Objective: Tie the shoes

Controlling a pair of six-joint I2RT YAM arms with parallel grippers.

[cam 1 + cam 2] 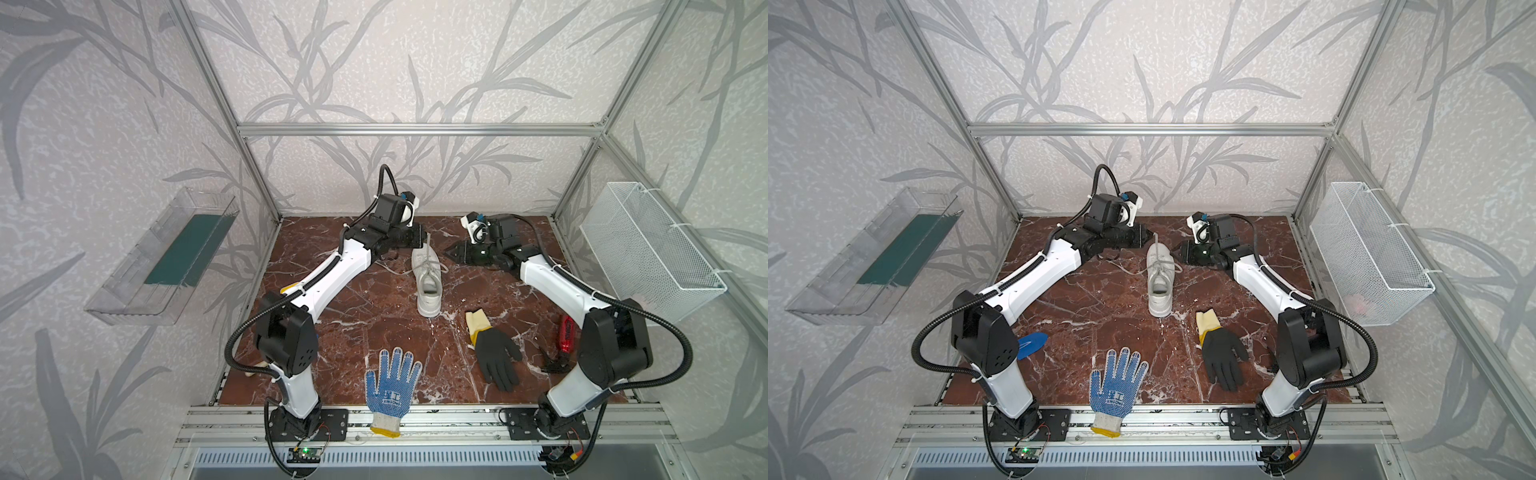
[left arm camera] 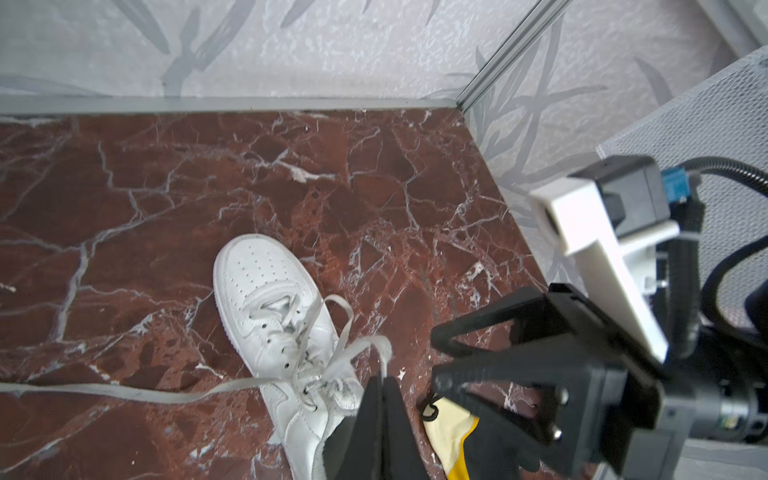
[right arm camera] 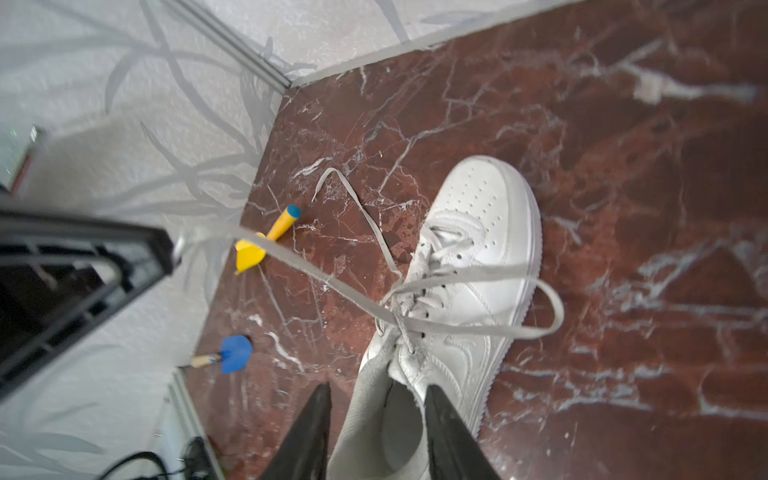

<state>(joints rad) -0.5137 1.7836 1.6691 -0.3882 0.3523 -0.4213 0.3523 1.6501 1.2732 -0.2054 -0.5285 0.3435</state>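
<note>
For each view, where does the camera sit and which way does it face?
Both top views: high at the front, looking down and back at the sneaker on the marble table; both arms show.
Left wrist: behind the left pincer, shut on a lace, facing the sneaker and right pincer.
Right wrist: behind the open right pincer, facing the sneaker and left pincer.
Shared: both wrist views hold the sneaker.
</note>
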